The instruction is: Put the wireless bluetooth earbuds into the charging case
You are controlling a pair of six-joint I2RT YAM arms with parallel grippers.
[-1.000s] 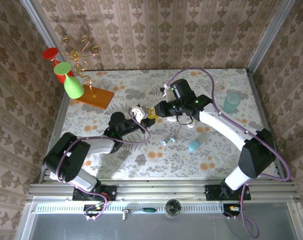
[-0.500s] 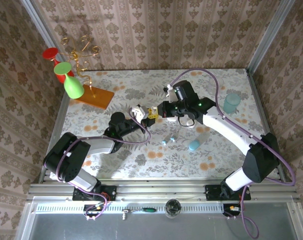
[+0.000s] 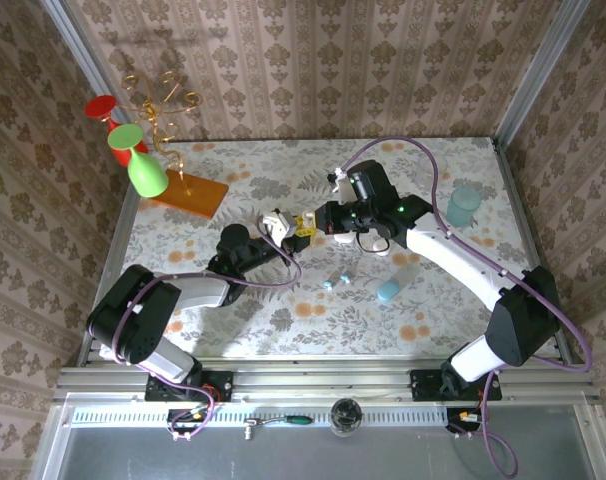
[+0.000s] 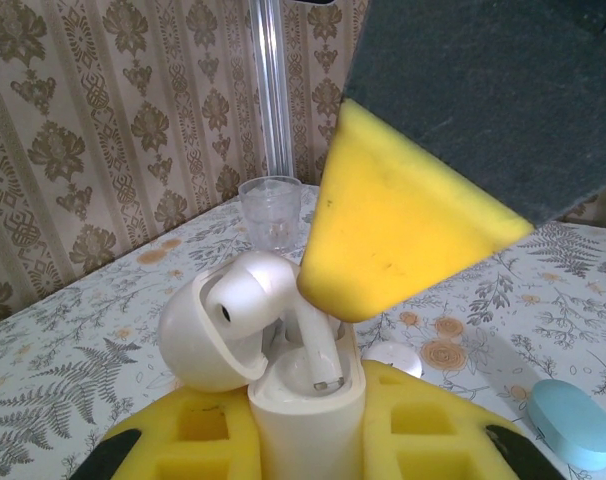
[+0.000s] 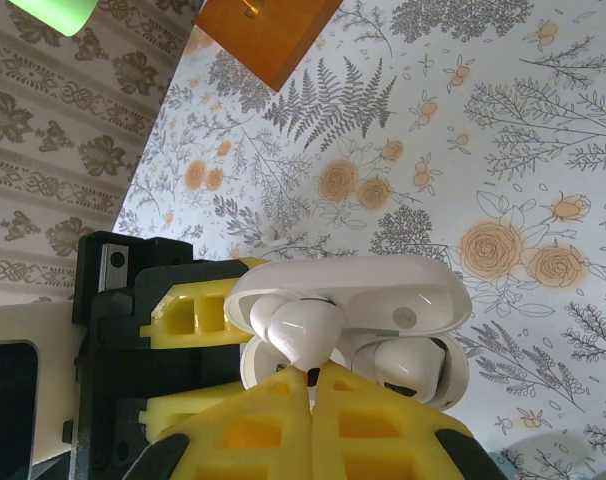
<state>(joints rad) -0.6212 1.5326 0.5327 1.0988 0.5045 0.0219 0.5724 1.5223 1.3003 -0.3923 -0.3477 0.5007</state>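
Observation:
My left gripper (image 3: pixel 279 226) is shut on the white charging case (image 4: pixel 308 405), its yellow pads (image 4: pixel 198 430) clamping the body on both sides. The case stands upright with its lid (image 4: pixel 205 335) hinged open. My right gripper (image 5: pixel 311 375) is shut on a white earbud (image 5: pixel 298 335), pinched by its stem. That earbud (image 4: pixel 258 295) leans in the case mouth, its stem (image 4: pixel 321 352) tip at the rim, out of its socket. A second white earbud (image 5: pixel 413 365) sits in the other socket. From above, the right gripper (image 3: pixel 317 217) meets the case (image 3: pixel 274 219) mid-table.
Two tiny cyan-tipped pieces (image 3: pixel 328 284) (image 3: pixel 344 277) and a light-blue capsule (image 3: pixel 396 283) lie right of centre. A teal cup (image 3: pixel 463 206) stands far right. An orange block (image 3: pixel 188 190), green glass (image 3: pixel 143 168) and red glass (image 3: pixel 101 106) stand back left. A white disc (image 4: pixel 393 355) lies behind the case.
The right arm's elbow swung to the right and its gripper edged slightly right. The left arm and case held still.

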